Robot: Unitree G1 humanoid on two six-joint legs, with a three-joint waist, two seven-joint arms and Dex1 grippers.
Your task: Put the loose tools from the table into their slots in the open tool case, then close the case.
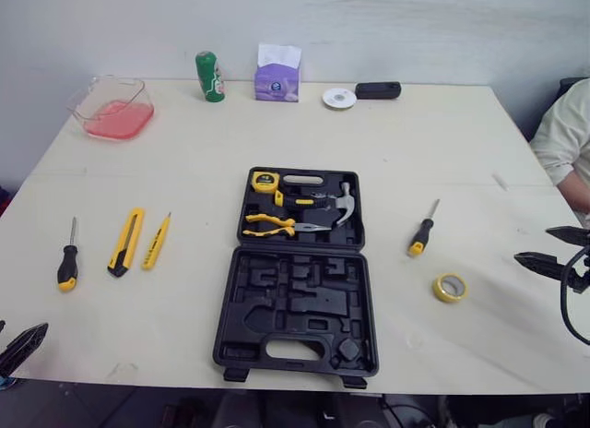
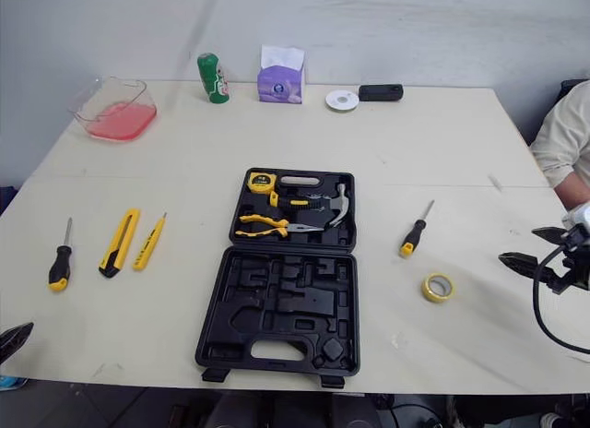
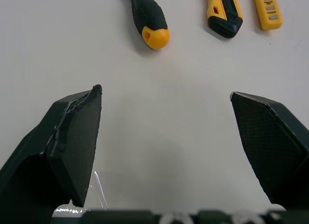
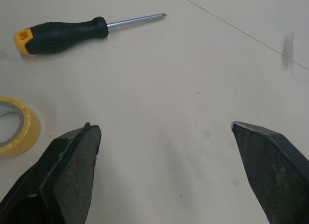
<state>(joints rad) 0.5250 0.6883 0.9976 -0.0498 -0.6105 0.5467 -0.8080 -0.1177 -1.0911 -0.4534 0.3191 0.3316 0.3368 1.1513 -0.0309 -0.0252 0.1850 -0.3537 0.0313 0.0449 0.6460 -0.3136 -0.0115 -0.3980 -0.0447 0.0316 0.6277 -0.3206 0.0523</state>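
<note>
The left gripper [image 3: 164,93] is hovering with its jaws wide and empty over the surface [image 1: 175,326], just short of a black-and-yellow screwdriver [image 1: 67,267], a utility knife [image 1: 125,242] and a thin yellow tool [image 1: 155,241]. The right gripper [image 4: 164,125] is hanging with jaws equally wide beside the tape roll [image 1: 450,288] and a second screwdriver [image 1: 421,234]. The tool case [image 1: 295,303] is lying open mid-surface
</note>
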